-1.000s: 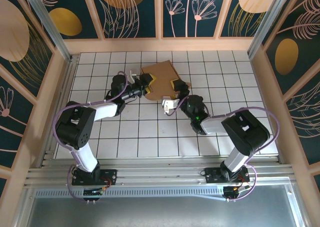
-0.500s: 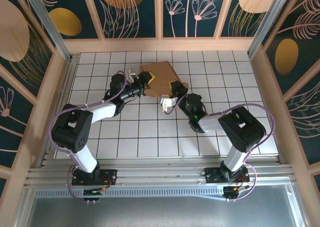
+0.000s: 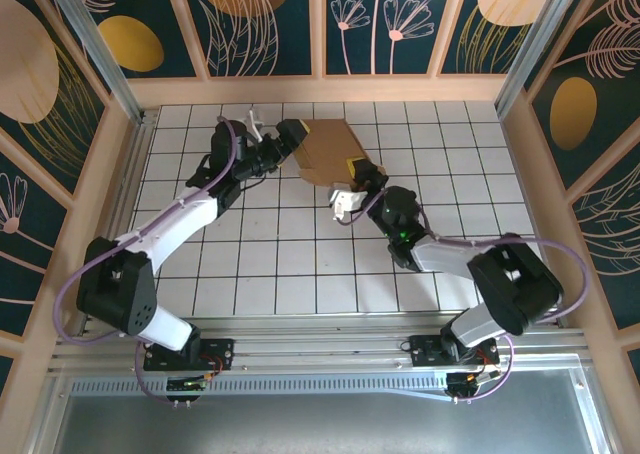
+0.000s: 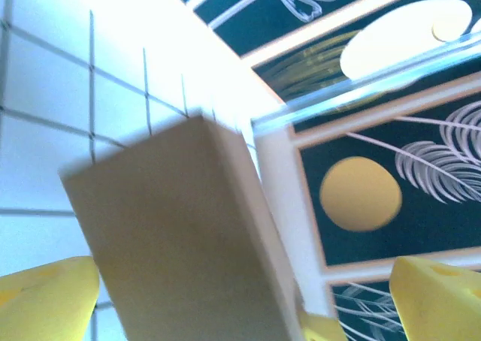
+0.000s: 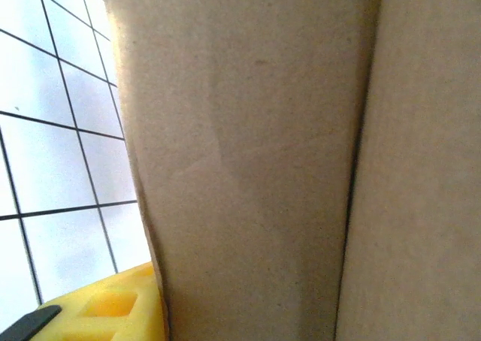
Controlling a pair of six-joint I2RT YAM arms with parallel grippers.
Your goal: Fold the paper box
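Top external: paper box (image 3: pixel 325 149) near table's (image 3: pixel 300 264) far edge. Left tool (image 3: pixel 293 140) spread, straddling box's left edge. Right tool (image 3: pixel 357 170) on its near corner; cannot tell closure.

Paper box (image 4: pixel 180 236) blurry, btm edge cropped

**A:** What's your left wrist cam giving you right now?

**B:** Mostly the box (image 4: pixel 180 243). It's a plain brown slab, tilted and a bit blurry, with one corner poking up near mid-frame. Your left gripper (image 4: pixel 240 300) has its yellow pads (image 4: pixel 45 300) spread wide either side of it. The bottom-left one sits right against the box edge, and the bottom-right one stands clear.

**A:** And behind it?

**B:** White tiled floor (image 4: pixel 45 78) upper left, then a metal rail (image 4: pixel 376 82). Past that you've got a dark wall (image 4: pixel 421 228) with a gold oval (image 4: pixel 359 189).
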